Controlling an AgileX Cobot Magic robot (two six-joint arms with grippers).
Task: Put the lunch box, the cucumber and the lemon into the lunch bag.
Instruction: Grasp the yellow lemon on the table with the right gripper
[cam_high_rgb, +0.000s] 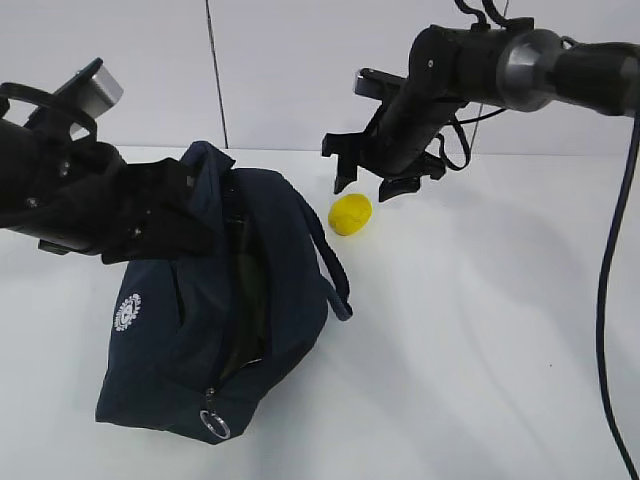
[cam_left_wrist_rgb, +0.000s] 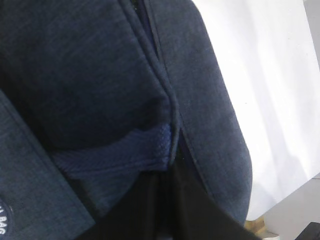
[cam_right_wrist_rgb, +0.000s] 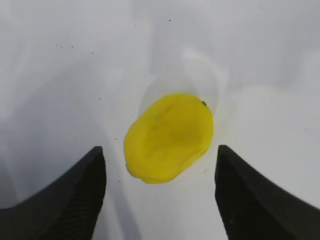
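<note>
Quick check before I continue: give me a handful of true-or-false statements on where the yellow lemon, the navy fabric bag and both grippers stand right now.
1. The small bright yellow lemon lies on the white table, outside the bag. True.
2. The right gripper is closed on the lemon. False: its jaws stand open, one on each side of the lemon, not touching it.
3. The boxy dark navy fabric lunch bag is zipped shut. False: its top gapes open.
4. The left gripper is at the bag's fabric near the opening. True.
5. The metal ring zipper pull hangs at the bag's near end in the exterior view. True.
</note>
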